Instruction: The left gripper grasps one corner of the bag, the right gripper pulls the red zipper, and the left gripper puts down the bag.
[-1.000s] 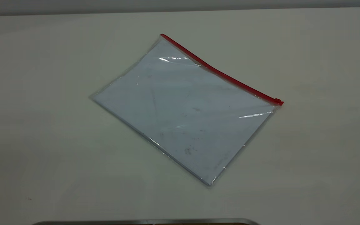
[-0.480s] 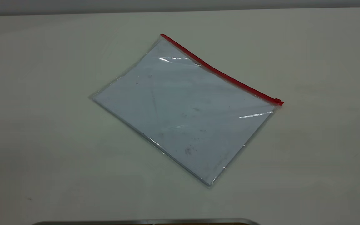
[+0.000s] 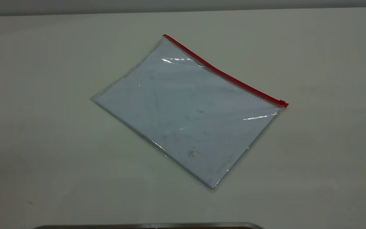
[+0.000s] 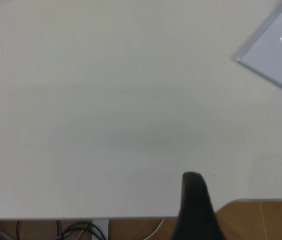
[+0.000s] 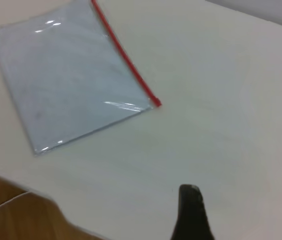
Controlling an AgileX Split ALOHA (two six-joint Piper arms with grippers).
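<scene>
Here the bag (image 3: pixel 187 111) lies flat, well apart from both grippers' fingers (image 4: pixel 195 210), whose spread I cannot tell.

Of the left gripper (image 4: pixel 195 207), only one black jaw tip is seen, cut off at the frame edge; likewise the right gripper (image 5: pixel 191 212). The flat clear plastic bag (image 4: pixel 278 50) is cropped in the left wrist view.

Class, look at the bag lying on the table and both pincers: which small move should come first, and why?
Probably the left pincer should move toward a red-strip corner of the bag. The bag lies flat and untouched on the table, the zipper has its slider at the right end, and both pincers, left and right, hang well clear.
</scene>
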